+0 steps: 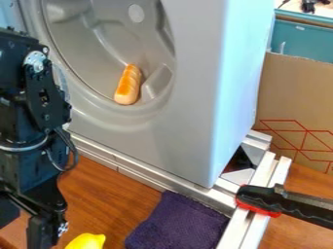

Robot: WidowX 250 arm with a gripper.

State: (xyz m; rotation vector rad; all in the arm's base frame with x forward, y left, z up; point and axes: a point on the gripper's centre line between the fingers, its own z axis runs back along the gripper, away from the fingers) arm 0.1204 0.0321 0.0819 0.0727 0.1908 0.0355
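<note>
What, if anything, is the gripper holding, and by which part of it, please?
That cannot be told for certain: the gripper runs into the picture's bottom edge. The yellow lemon near it looks separate.

We see one black, segmented robot arm with bolted joints [40, 97], running down the left edge, close to vertical, its left side cut off by the frame. Round silver metal disc [35, 61] on the upper joint. Thin black cables [69, 148] loop out on the right side, about halfway down; a grey curved band [23, 148] wraps the mid-section. Below, the arm narrows into the black two-finger gripper [44, 224], which hangs pointing down in the lower left corner, with small silver screws [63, 227] on its right side.
</note>
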